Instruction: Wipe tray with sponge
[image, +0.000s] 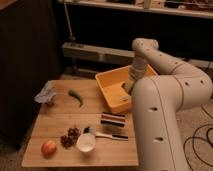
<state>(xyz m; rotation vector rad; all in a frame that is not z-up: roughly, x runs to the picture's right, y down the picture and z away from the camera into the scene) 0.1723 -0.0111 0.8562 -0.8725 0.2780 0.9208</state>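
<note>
The tray (111, 82) is a yellow-orange bin at the back right of the wooden table (60, 117). My arm (165, 95) rises at the right, bends over and reaches down into the tray. The gripper (127, 88) is inside the tray near its right side, partly hidden by the arm's lower link. The sponge is not visible; it may be hidden under the gripper.
On the table lie a crumpled grey cloth (46, 94), a green pepper (76, 96), a black, white and red striped block (113, 119), a white cup (86, 142), a utensil (109, 135), a dark cluster of grapes (70, 137) and an apple (48, 147). A dark cabinet stands at left.
</note>
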